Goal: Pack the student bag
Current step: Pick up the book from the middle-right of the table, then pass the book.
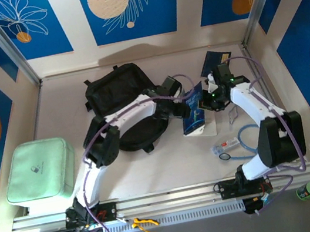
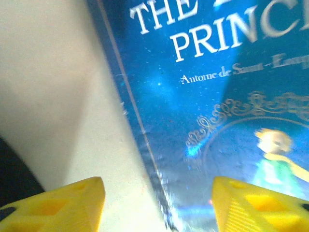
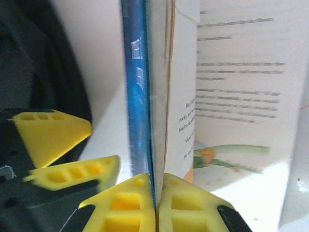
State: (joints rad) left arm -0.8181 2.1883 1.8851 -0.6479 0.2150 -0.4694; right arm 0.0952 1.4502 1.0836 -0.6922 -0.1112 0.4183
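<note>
Centre of the top view — my right gripper (image 3: 155, 195) pinches the blue book (image 3: 136, 96) by its cover; my left gripper (image 2: 158, 205) hangs spread beside it.

The book (image 2: 217, 121) has a glossy blue cover, with matt white paper pages (image 3: 231, 87) inside. The student bag (image 1: 118, 92) is black matt cloth. At nine o'clock, the pale green pad (image 1: 39, 170) looks soft and smooth. The left hand (image 2: 158, 198) has fingers (image 2: 67, 208) of matt yellow plastic.
</note>
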